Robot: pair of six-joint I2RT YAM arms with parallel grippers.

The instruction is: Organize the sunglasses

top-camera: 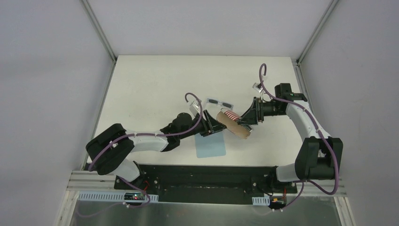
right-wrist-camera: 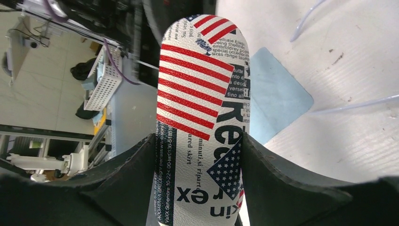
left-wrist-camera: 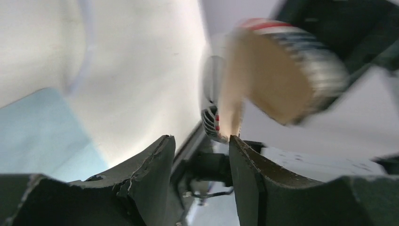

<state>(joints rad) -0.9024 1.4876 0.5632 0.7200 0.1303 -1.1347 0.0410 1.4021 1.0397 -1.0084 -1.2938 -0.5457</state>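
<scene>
I see the sunglasses (top-camera: 220, 102) lying on the counter (top-camera: 150, 84) just beyond the case (right-wrist-camera: 202, 84), well clear of it. Their long axis runs left to right, and the thin arms seem to trail back toward the case. My right pincer (right-wrist-camera: 200, 141) is clenched across the case, which hangs open above the counter. My left pincer (left-wrist-camera: 200, 143) is released, fingers apart, with the case's rim at one fingertip. A blue cloth (top-camera: 211, 145) lies flat just nearer than the case.
</scene>
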